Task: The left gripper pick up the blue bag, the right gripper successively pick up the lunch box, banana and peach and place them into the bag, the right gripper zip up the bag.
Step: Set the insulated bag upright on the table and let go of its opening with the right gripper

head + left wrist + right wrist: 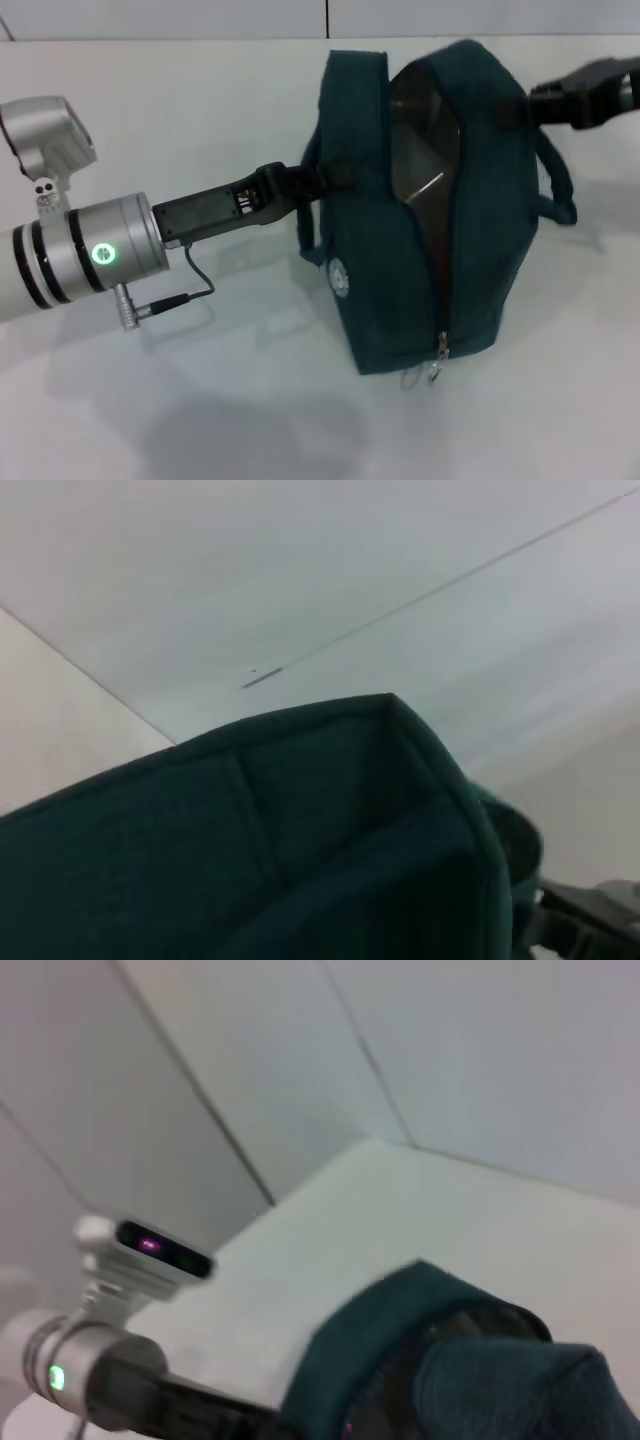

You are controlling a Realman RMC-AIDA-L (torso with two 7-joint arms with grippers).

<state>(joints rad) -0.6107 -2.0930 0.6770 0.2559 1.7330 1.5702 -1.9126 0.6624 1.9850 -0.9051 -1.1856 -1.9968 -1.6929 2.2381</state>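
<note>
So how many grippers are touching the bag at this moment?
2. The left gripper is at the near-side handle on the blue bag's left face. The right gripper meets the bag's far upper right edge. Fingertips of both show dark against the fabric.

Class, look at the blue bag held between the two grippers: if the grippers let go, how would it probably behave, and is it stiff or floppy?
The bag looks like soft fabric, so it would probably sag rather than hold shape. Its opening gapes with the zip pull at one end, so the sides may fold inward. The left gripper seems to steady it at one side, the right gripper at the other; released, it might tip.
</note>
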